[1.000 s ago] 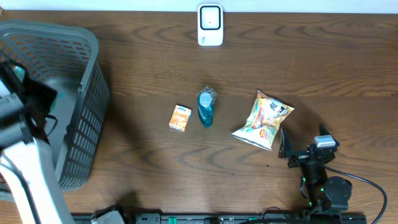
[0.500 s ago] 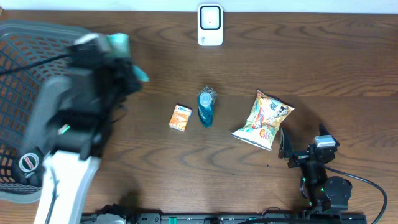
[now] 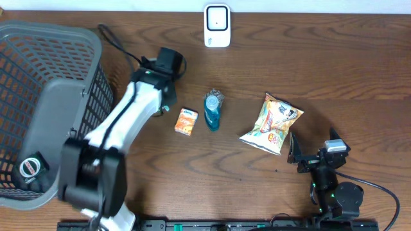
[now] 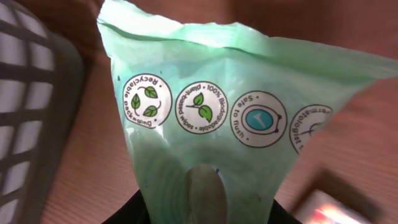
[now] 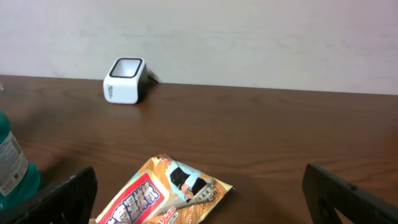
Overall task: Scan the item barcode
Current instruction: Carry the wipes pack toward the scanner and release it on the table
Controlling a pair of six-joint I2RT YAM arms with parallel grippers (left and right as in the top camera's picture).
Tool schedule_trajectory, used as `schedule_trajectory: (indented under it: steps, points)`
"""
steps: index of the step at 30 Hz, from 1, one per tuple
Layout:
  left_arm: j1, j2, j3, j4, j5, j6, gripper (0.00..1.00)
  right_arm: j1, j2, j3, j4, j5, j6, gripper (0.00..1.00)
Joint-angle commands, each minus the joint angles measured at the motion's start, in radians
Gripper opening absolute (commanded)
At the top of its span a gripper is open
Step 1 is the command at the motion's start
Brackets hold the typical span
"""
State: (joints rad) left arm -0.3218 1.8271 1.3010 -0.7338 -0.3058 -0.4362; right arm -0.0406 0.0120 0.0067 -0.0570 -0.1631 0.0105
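A pale green packet (image 4: 205,106) printed with round recycling and plant-based logos fills the left wrist view, with my left gripper (image 4: 205,208) shut on its lower end. From overhead, the left arm reaches across to the left gripper (image 3: 164,96), just left of the orange box (image 3: 186,121); the packet is hidden under the arm there. The white barcode scanner (image 3: 217,25) stands at the table's far edge and also shows as the scanner (image 5: 126,81) in the right wrist view. My right gripper (image 3: 311,146) rests open at the front right, its jaws wide apart behind the snack bag (image 5: 165,196).
A grey mesh basket (image 3: 96,38) stands at the left with a round item (image 3: 29,168) inside. A blue bottle (image 3: 212,110) lies beside the orange box. The orange snack bag (image 3: 272,124) lies right of centre, just ahead of the right gripper.
My left arm has swung from over the basket rightwards to the middle of the table, carrying the green packet. The right arm has not moved.
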Motion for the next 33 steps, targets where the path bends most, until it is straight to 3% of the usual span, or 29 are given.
schedule_trajectory:
  steps: [1, 4, 11, 15, 18, 19, 20, 21, 27, 28, 29, 33]
  points:
    - [0.001, 0.069, 0.01, -0.004, -0.047, 0.017, 0.33, 0.007, -0.005, -0.001, -0.004, 0.0, 0.0, 0.99]
    - [0.001, 0.117, 0.009, 0.0, -0.046, 0.029, 0.33, 0.007, -0.005, -0.001, -0.004, 0.0, 0.0, 0.99]
    - [0.0, 0.14, -0.029, 0.047, -0.042, 0.288, 0.33, 0.007, -0.005, -0.001, -0.004, 0.0, 0.0, 0.99]
    - [0.0, 0.131, -0.029, 0.042, -0.011, 0.337, 0.36, 0.007, -0.005, -0.001, -0.004, 0.0, 0.0, 0.99]
    - [0.0, 0.095, -0.026, 0.035, 0.047, 0.339, 0.5, 0.007, -0.005, -0.001, -0.004, 0.0, 0.0, 0.99]
    - [0.0, 0.072, -0.025, 0.034, 0.063, 0.338, 0.61, 0.007, -0.005, -0.001, -0.004, 0.0, 0.0, 0.99]
    - [-0.001, 0.05, -0.024, 0.034, 0.072, 0.338, 0.89, 0.007, -0.005, -0.001, -0.004, 0.0, 0.0, 0.99]
    - [-0.002, 0.019, -0.024, 0.033, 0.079, 0.338, 0.99, 0.007, -0.005, -0.001, -0.004, 0.0, 0.0, 0.99]
    - [0.001, -0.167, -0.024, 0.047, 0.089, 0.327, 0.99, 0.007, -0.005, -0.001, -0.004, 0.0, 0.0, 0.99]
    - [0.002, -0.188, -0.024, 0.051, 0.089, 0.327, 0.85, 0.007, -0.005, -0.001, -0.004, 0.0, 0.0, 0.99]
    - [0.003, -0.204, -0.024, 0.055, 0.089, 0.323, 0.79, 0.007, -0.005, -0.001, -0.004, 0.0, 0.0, 0.99]
    - [0.003, -0.296, -0.019, 0.058, 0.089, 0.32, 0.78, 0.007, -0.005, -0.001, -0.004, 0.0, 0.0, 0.99]
